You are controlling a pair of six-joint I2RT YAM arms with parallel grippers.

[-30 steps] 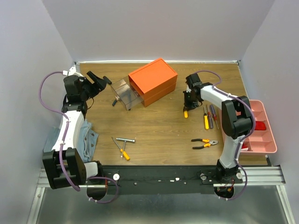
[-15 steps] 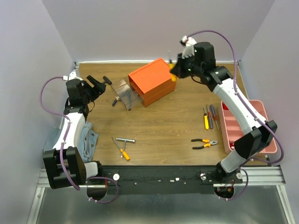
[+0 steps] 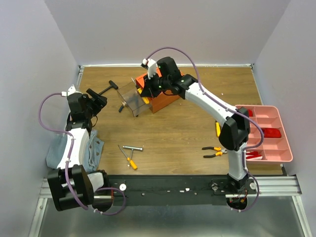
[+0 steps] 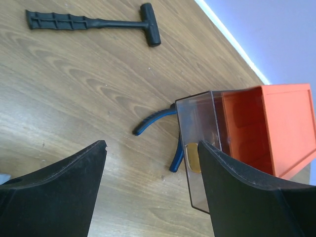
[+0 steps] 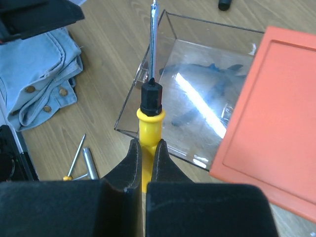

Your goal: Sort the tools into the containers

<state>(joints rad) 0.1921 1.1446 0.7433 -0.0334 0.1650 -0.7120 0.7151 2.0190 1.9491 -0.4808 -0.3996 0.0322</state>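
The right gripper pinches the yellow-handled steel screwdriver, shaft pointing forward along the clear plastic drawer's rim below. Best to open now and let it drop into the drawer.

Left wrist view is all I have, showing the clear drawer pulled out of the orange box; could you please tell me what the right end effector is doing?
Observer: The right end effector is shut on a yellow-handled screwdriver, right at the clear drawer.
Operator: Thanks. Are any tools lying unsorted?
Observer: Yes, orange-handled pliers lie on the table.
Operator: And where is the pink tray?
Observer: The pink tray sits at the table's right edge.
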